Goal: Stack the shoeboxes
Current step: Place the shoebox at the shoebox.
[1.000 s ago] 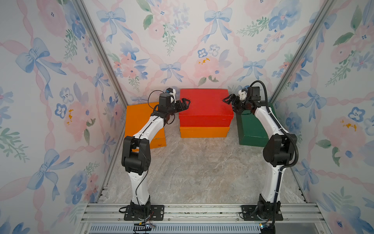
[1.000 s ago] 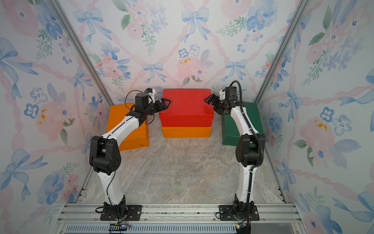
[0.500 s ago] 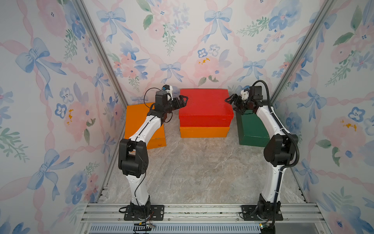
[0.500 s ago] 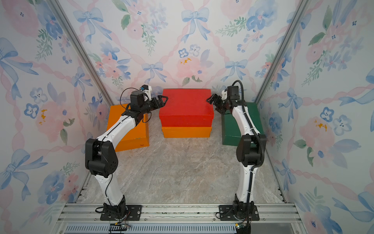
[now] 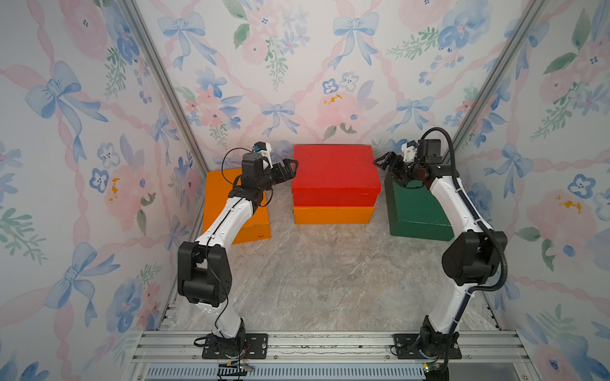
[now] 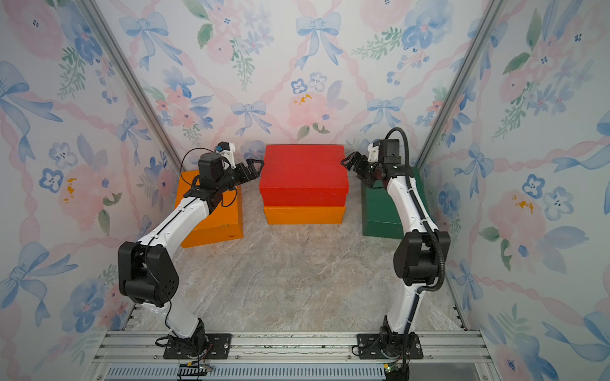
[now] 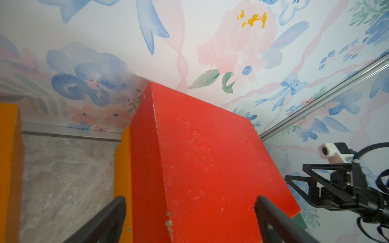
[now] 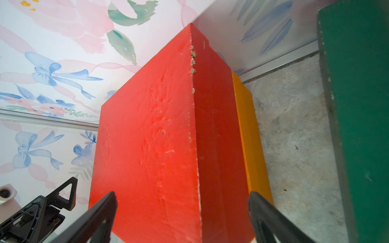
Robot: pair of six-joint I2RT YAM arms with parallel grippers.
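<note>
Front of cell: alu rail [image 5: 330,343] carries both arm bases; beyond it, bare marble-pattern floor [image 5: 313,273]. Mid-depth, L side: left orange box [image 5: 218,198] flat on the floor by the L wall, long axis near-to-far, slightly skewed, lid on. Mid-depth, R side: green box [image 5: 416,211] flat on the floor by the R wall, long axis also near-to-far, lid on. Centre, further back: lower orange box [image 5: 333,215] on the floor, long axis running L-R across the cell, one long side facing the rail. The red box [image 5: 333,168] is stacked on it, same L-R axis, lid up, approx. flush at the front. All four lids are closed, so contents are not visible. The left gripper [image 5: 289,168] is at the red box's L short end, jaws spread wide, nothing held; in the left wrist view the fingers [image 7: 113,212] straddle the box's top edge. The right gripper [image 5: 384,168] is at the R short end, jaws likewise wide and empty, positioned above the green box's far end. Contact w/ the red box cannot be told for either. The stack stands close to the floral back wall [image 5: 303,82].
</note>
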